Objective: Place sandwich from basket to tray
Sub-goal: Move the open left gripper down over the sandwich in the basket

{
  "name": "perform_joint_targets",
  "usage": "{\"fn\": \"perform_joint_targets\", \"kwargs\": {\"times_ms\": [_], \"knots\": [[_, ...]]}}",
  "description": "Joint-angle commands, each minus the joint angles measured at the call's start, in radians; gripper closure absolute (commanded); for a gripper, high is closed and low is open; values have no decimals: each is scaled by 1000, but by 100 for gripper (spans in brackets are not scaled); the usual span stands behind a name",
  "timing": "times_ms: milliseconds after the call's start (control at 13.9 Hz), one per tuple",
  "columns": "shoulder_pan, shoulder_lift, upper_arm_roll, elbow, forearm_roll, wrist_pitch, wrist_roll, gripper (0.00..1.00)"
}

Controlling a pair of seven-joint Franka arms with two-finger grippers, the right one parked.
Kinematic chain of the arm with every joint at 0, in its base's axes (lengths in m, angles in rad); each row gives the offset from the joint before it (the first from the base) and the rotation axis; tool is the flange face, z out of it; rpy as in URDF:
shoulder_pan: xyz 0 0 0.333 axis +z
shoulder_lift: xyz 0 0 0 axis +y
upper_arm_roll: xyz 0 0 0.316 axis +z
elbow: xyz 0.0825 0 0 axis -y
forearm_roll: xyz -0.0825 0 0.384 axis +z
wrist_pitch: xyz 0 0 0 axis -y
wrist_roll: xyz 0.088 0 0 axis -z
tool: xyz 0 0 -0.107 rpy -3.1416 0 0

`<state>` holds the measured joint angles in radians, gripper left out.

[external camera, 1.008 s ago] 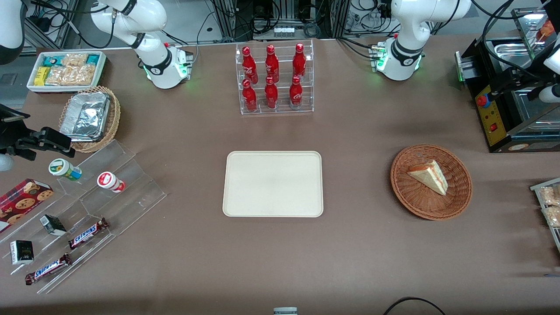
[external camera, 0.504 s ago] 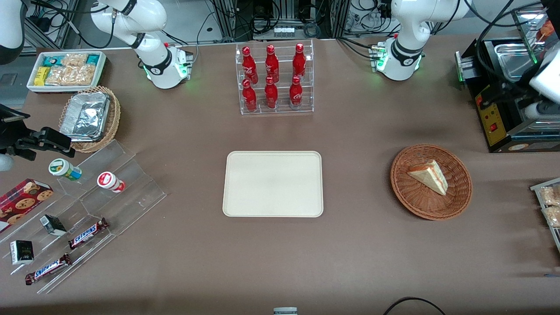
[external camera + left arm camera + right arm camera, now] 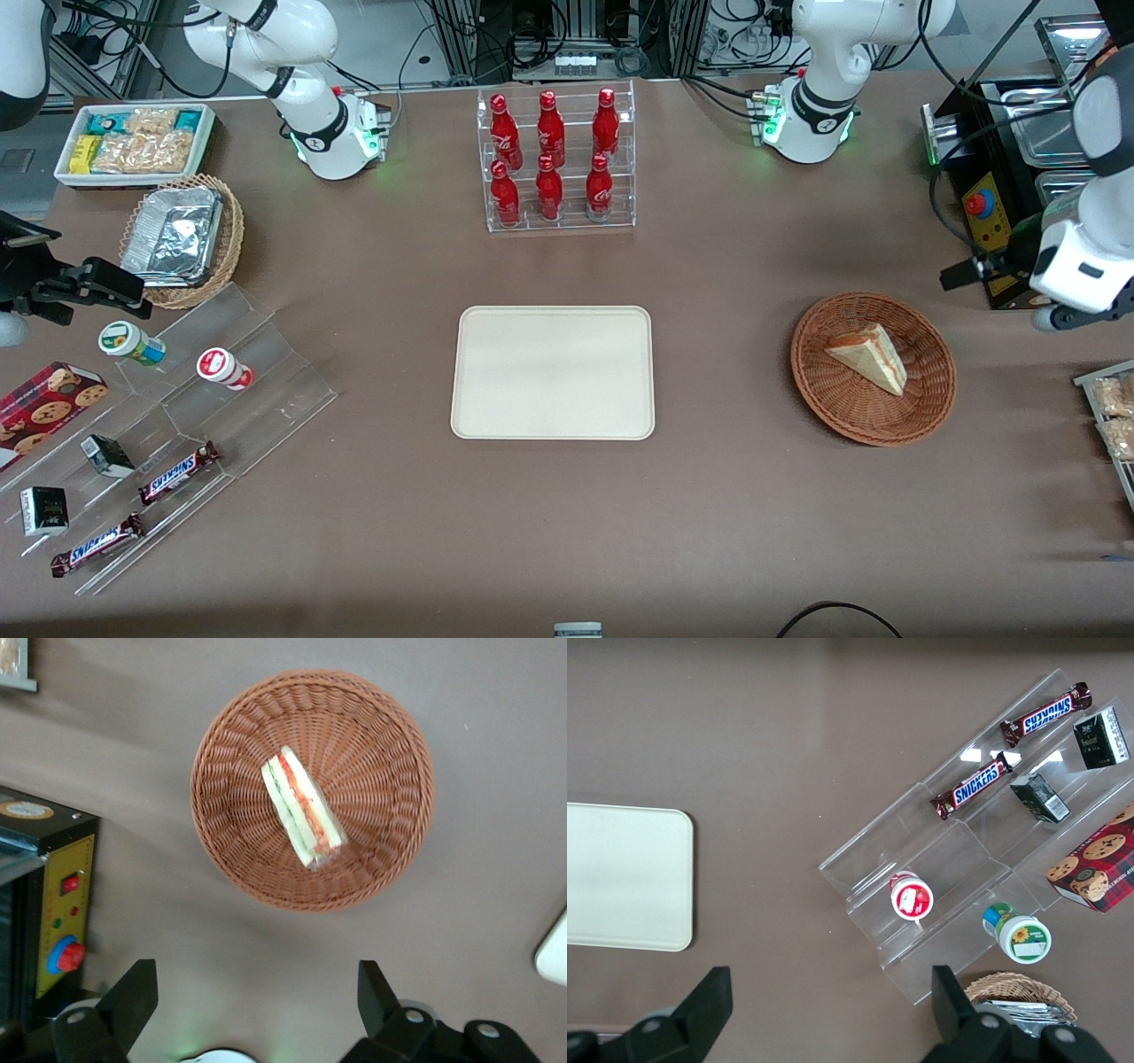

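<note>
The sandwich, a pale wedge with red and green filling, lies in the round reddish-brown basket toward the working arm's end of the table. The cream tray sits flat at the table's middle, with nothing on it. My left gripper hangs high above the table beside the basket, near the black machine. In the left wrist view the gripper is open and holds nothing, and the sandwich and basket lie below it, apart from the fingers. A tray corner shows there too.
A black machine with a yellow panel stands close to the basket. A clear rack of red bottles stands farther from the camera than the tray. Snack packets lie at the table edge near the basket.
The left arm has swung down from over the black machine toward the basket, nearer to the front camera. The sandwich, basket and tray have not moved.
</note>
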<state>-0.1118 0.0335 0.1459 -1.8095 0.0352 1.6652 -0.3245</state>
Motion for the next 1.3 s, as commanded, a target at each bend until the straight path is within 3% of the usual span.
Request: {"fn": "perform_joint_targets", "kwargs": {"times_ms": [0, 432, 1224], "knots": [[-15, -18, 9, -94, -8, 105, -170, 0], [-37, -23, 9, -344, -11, 447, -551, 0], [-31, 115, 9, -436, -11, 685, -662, 0]]}}
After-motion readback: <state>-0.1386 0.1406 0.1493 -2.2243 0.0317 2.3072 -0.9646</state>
